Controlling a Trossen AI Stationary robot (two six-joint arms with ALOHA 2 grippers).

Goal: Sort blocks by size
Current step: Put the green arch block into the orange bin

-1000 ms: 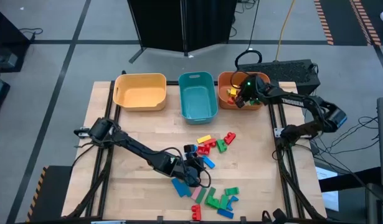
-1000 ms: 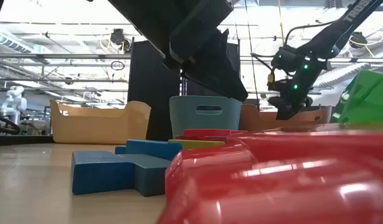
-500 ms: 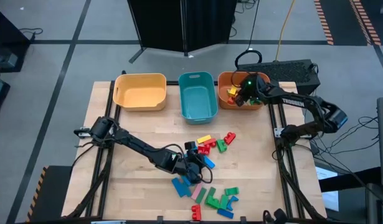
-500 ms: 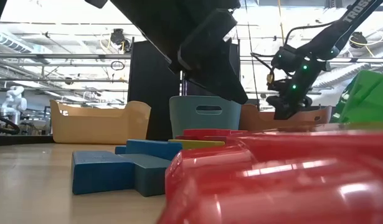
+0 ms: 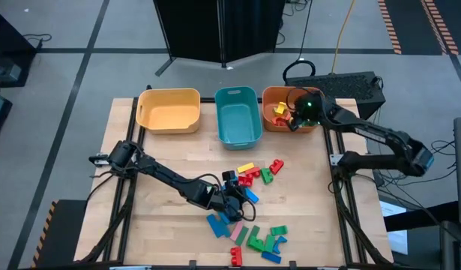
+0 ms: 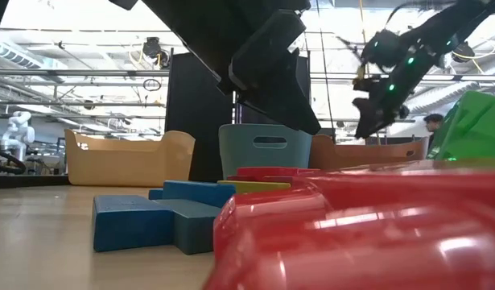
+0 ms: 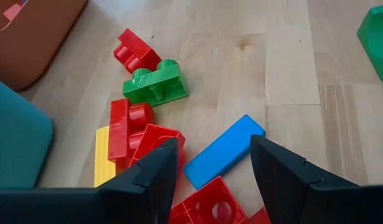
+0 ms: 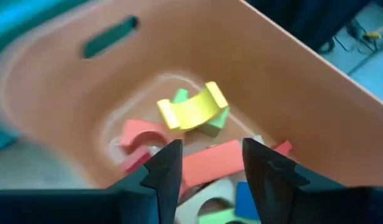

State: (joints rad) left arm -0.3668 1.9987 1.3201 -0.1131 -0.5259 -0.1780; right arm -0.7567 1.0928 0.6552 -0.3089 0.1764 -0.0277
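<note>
Sorting by size, mid-task. Right end effector (image 5: 297,120) raised over the orange bin (image 5: 269,120) at the far right of the surface, fingers apart and empty; below them a yellow arch (image 8: 192,107) lying atop red and green pieces already in the bin. Yellow bin (image 5: 169,111) and teal bin (image 5: 238,114) along the same far edge, apparently empty. Left end effector (image 5: 231,201) low over the loose blocks (image 5: 256,174) near the middle of the surface, fingers apart, clamped on nothing. Directly ahead of it, between the fingers in the wrist view, a blue bar (image 7: 224,151), flat, its long axis set diagonally across the finger gap; red bricks (image 7: 130,127) and a green brick (image 7: 155,84) just beyond and to one side. Further blocks (image 5: 264,240) scattered toward the near edge. Left arm far nearer the remaining pile; likely next pick the blue bar, probably needing a wrist turn to close across its short width.
</note>
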